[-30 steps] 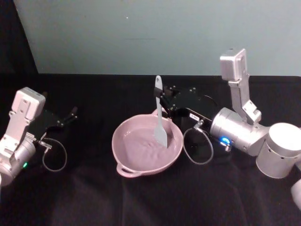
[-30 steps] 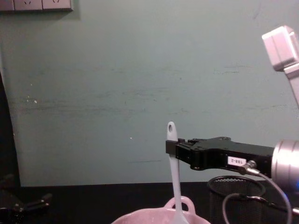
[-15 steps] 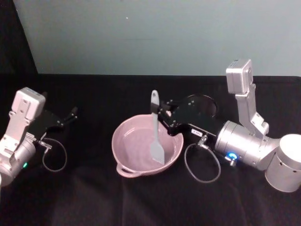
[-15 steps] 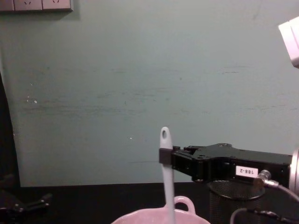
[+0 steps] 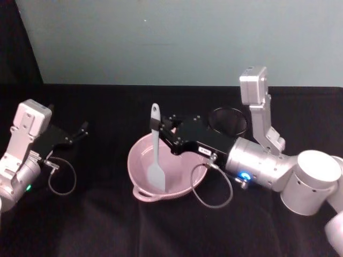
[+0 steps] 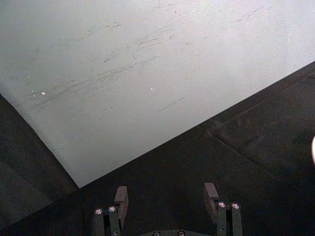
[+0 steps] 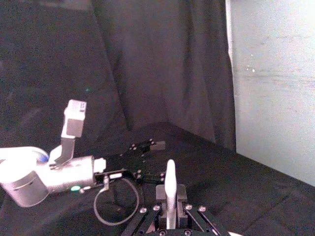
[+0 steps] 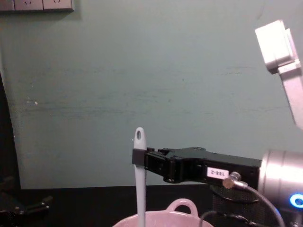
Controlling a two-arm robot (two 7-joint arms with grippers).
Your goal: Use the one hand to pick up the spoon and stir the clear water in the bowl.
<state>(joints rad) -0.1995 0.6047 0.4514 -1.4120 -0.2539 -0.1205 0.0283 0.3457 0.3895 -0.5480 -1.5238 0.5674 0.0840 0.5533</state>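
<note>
My right pincer (image 5: 161, 130), clamped high on the upright spoon (image 5: 155, 152), holds its scoop in the left side of the pink bowl (image 5: 131, 170); I should circle slowly, clear of the rim, while my left pincer (image 5: 81, 129) rests parted at far left.

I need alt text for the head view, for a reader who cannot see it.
The right gripper holds a white spoon upright, its scoop inside the pink bowl on a black table. The left gripper rests apart at the left.
</note>
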